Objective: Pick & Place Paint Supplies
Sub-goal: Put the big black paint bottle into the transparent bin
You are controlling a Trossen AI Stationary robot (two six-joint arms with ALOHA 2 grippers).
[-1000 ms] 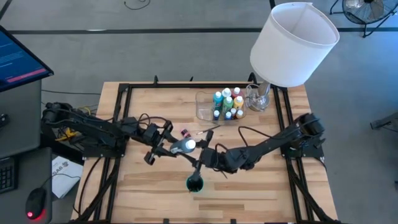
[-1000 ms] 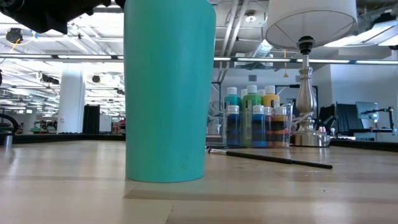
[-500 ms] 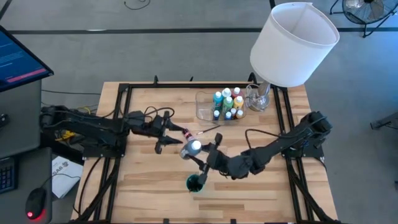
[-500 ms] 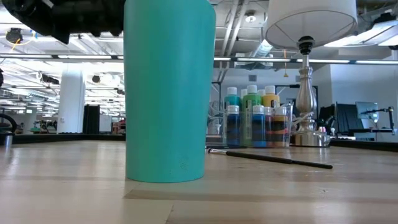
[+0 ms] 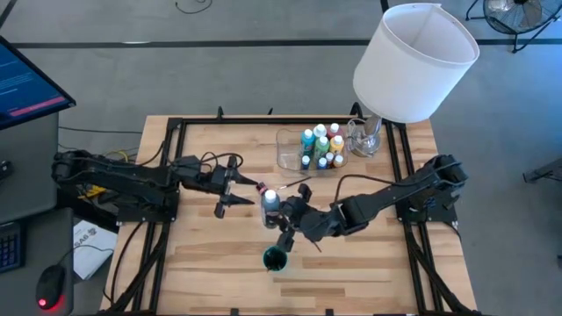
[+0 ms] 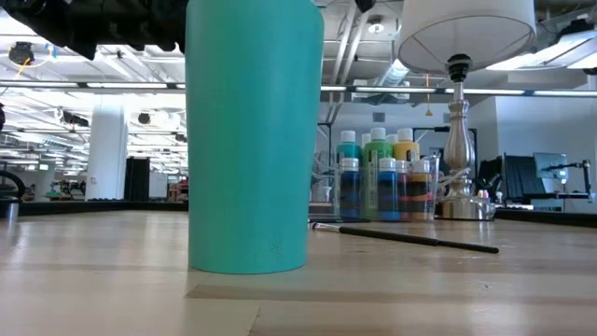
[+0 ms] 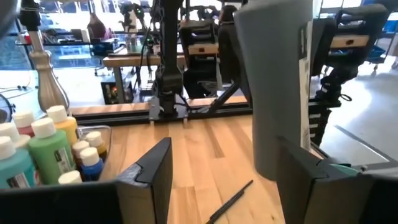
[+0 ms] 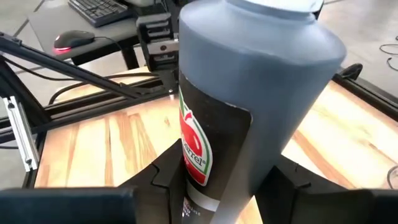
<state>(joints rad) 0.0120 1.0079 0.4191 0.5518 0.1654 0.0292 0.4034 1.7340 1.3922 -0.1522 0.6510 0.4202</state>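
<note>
A grey bottle (image 5: 270,209) with a white cap and a red-and-black label (image 8: 194,146) sits in my right gripper (image 5: 286,213) over the table's middle. It also shows right of centre in the left wrist view as the grey bottle (image 7: 273,87). My left gripper (image 5: 234,187) is open just left of it, touching nothing. White-capped paint bottles (image 5: 320,145) stand in a clear tray (image 5: 288,151) at the far side. A thin dark brush (image 5: 295,183) and a tiny pink bottle (image 5: 261,187) lie on the wood. A teal cup (image 5: 275,259) stands near the front. My right gripper pinches the grey bottle's lower body (image 8: 249,168) between its two fingers, one finger (image 8: 166,177) on either side, beside the label. The fingers come roughly level from the table's right. The bottle stands nearly upright, cap up; its base is hidden by the fingers.
A big white lampshade (image 5: 415,60) on a metal lamp base (image 6: 457,177) overhangs the far right corner. A dark frame (image 5: 167,167) runs along the table's sides. The teal cup (image 6: 254,131) blocks much of the low view. Bare wood lies at the near left and near right.
The left gripper has let go of the grey bottle and moved a little toward the table's far side. The right gripper has kept the bottle and turned it from lying across to nearly upright, cap up.
</note>
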